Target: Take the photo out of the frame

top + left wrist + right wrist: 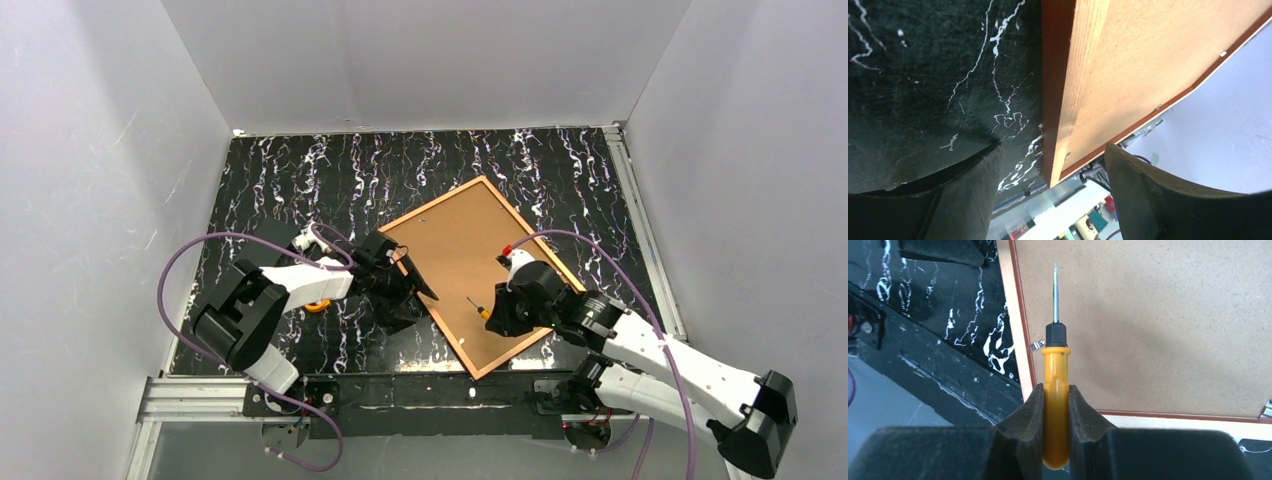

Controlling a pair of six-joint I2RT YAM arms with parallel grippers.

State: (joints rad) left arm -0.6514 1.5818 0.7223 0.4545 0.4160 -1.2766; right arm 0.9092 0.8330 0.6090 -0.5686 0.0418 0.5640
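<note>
While the frame (436, 205) lies diagonally on the black marbled counter (300, 180) in the middle of the top view, the photo (465, 255) sits inside it with its plain brown back facing up. My left gripper (409, 298) is at the frame's left edge, fingers spread apart with that edge between them; I cannot tell whether they touch it. My right gripper (1055, 407), over the board's lower right part, is clamped on an orange-handled screwdriver (1055, 365) whose thin metal tip points across the brown back.
</note>
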